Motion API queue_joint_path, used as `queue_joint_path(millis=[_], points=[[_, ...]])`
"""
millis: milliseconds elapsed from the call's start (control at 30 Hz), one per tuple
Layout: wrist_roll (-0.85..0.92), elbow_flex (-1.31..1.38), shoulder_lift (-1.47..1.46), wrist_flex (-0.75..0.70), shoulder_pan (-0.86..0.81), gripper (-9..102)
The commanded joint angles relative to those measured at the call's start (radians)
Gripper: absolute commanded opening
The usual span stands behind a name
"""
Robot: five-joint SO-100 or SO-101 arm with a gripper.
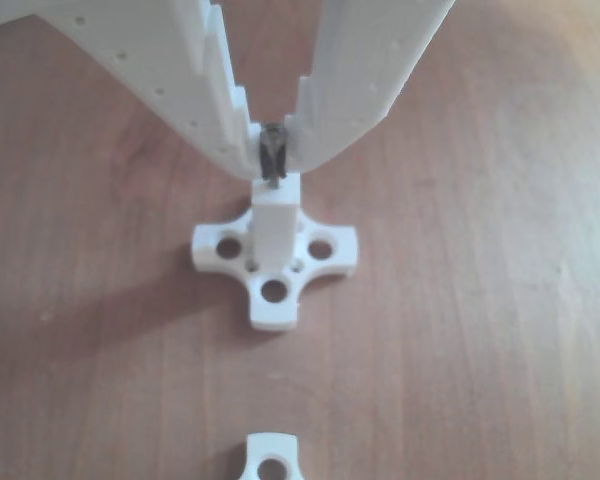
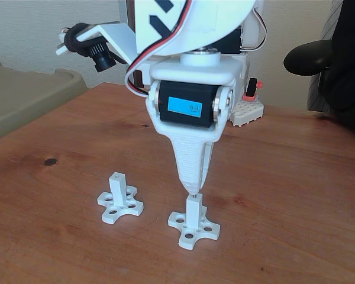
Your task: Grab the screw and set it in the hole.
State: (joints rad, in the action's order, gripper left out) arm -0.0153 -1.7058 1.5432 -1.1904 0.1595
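Bare table (image 2: 296, 195) open right of the gripper (image 2: 193, 190); second post (image 2: 119, 198) standing near on the left in the fixed view.

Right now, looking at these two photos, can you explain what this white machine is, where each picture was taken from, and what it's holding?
It is a small robot arm with a two-finger gripper. One picture comes from a camera close to the fingers; the fixed view stands on the wooden table facing the arm. The gripper is shut on the screw, a thin dark metal pin, pointing down at the top of a white post with a cross-shaped base. The hole in the post's top is hidden by the screw tip. A second white post stands beside it, untouched.
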Motion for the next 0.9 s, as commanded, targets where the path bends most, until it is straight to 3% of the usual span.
queue_joint_path(millis=[0, 867], points=[[-0.014, 0.064, 0.038, -0.021, -0.003, -2], [-0.037, 0.069, 0.048, -0.037, 0.025, 1]])
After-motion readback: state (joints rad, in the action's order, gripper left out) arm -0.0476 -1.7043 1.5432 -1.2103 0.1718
